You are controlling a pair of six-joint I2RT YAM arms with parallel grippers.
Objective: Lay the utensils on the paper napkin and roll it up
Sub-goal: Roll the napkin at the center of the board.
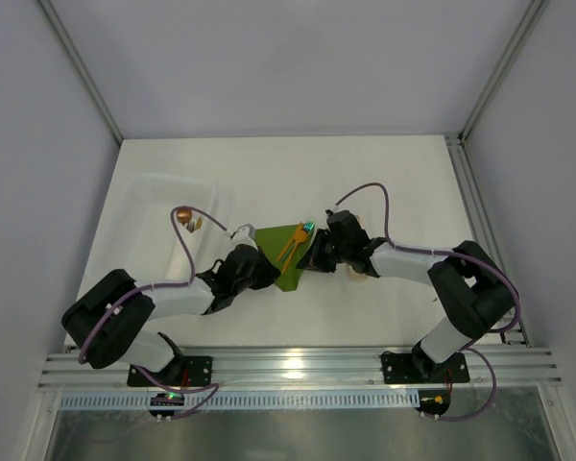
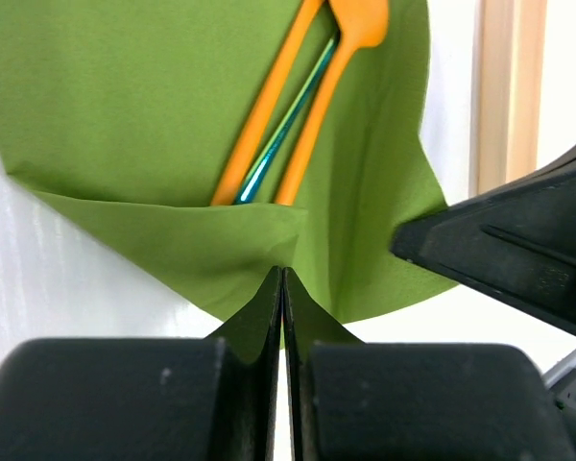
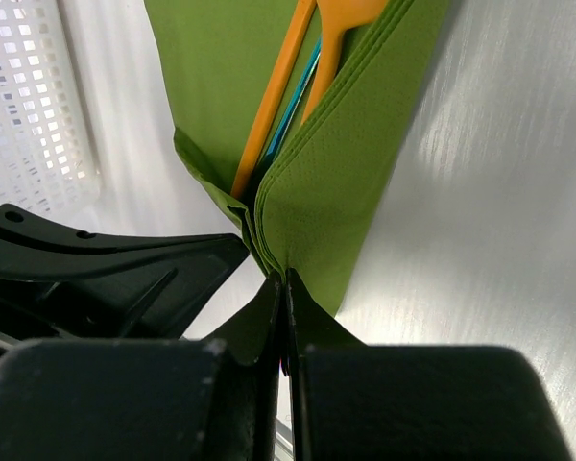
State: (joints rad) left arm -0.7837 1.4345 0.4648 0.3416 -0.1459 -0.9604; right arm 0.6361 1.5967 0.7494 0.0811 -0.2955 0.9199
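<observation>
The olive-green paper napkin lies mid-table, its near part folded up between both grippers. On it rest the utensils: two orange handles with an iridescent green-blue rod between them, their near ends tucked under the folded flap. My left gripper is shut on the napkin's near edge. My right gripper is shut on the napkin's layered fold, close beside the left one. Each wrist view shows the other gripper's black body, the right one and the left one.
A clear white plastic tray stands at the left, holding a small brown round item; its perforated wall shows beside the napkin. A pale wooden piece lies right of the napkin, by the right arm.
</observation>
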